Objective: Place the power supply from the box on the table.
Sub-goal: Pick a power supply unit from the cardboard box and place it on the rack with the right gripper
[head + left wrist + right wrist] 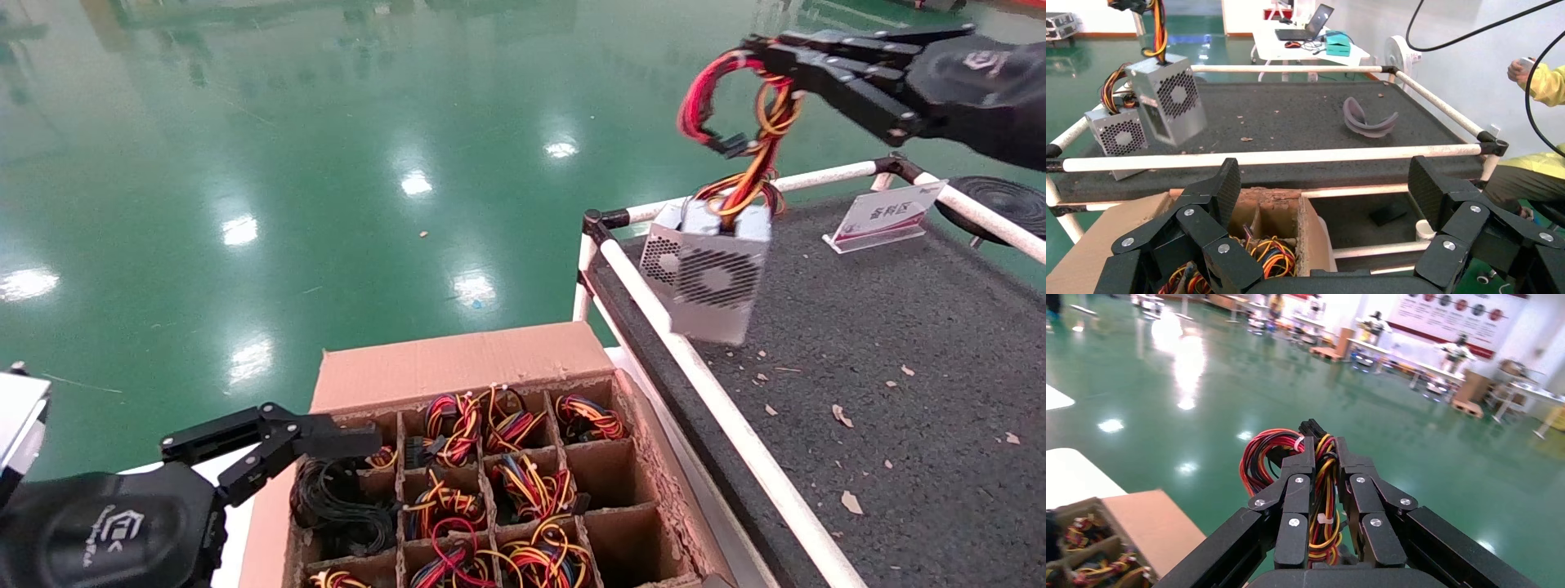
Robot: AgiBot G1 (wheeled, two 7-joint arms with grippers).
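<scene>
The right tool (pixel 776 61), raised high, pinches the wire bundle of the power supply (pixel 709 273) dangling over the tabletop (pixel 899 343) edge, while the spread left tool (pixel 270 445) hovers by the wire-filled box (pixel 458 359).

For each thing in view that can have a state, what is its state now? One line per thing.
power supply: hanging by its wires above the table edge, tilted.
right claw: shut on the wire bundle.
left claw: open, over the box.
box: open, most cells filled.
second silver unit: resting on the table.
</scene>
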